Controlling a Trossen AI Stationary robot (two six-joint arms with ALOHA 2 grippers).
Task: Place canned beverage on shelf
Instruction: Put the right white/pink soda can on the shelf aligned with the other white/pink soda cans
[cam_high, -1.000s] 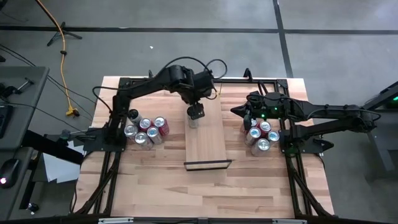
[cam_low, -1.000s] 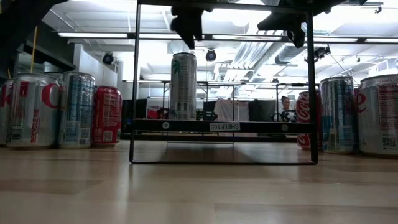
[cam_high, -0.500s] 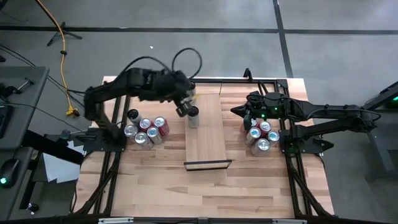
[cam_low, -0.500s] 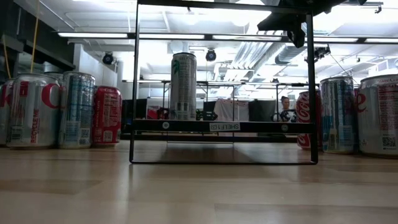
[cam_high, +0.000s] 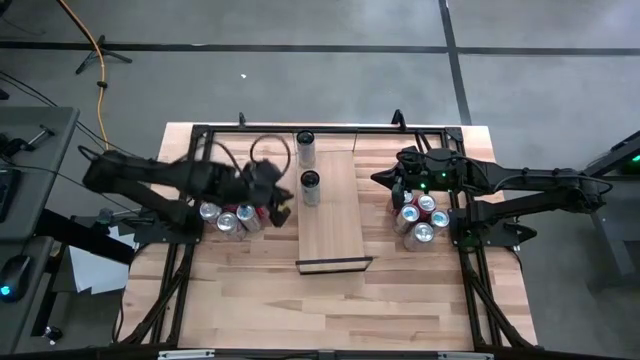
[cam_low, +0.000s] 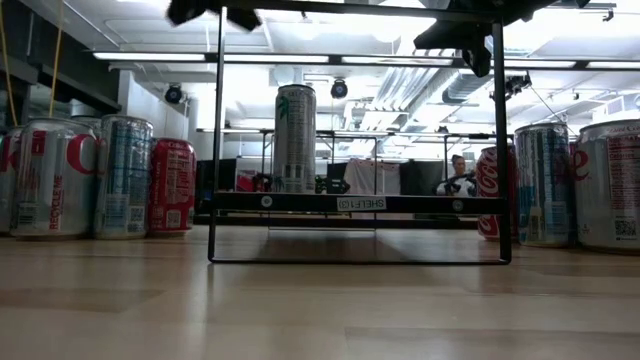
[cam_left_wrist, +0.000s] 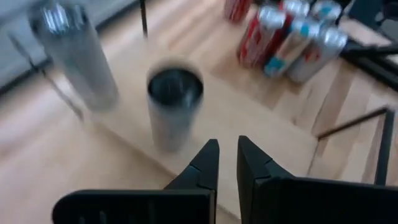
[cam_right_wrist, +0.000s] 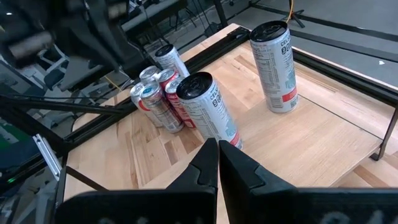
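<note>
Can (cam_high: 311, 187) stands on the shelf (cam_high: 335, 235); my left fingers (cam_high: 283, 211) closed, empty, beside it. Next: nudge it back and to the right.

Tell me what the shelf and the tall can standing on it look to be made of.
Shelf: pale wood, smooth, faint lengthwise grain; its end lip looks like thin black metal. Tall can: likely aluminium, with a dark top in the high view and a glossy printed wall in the right wrist view.
</note>
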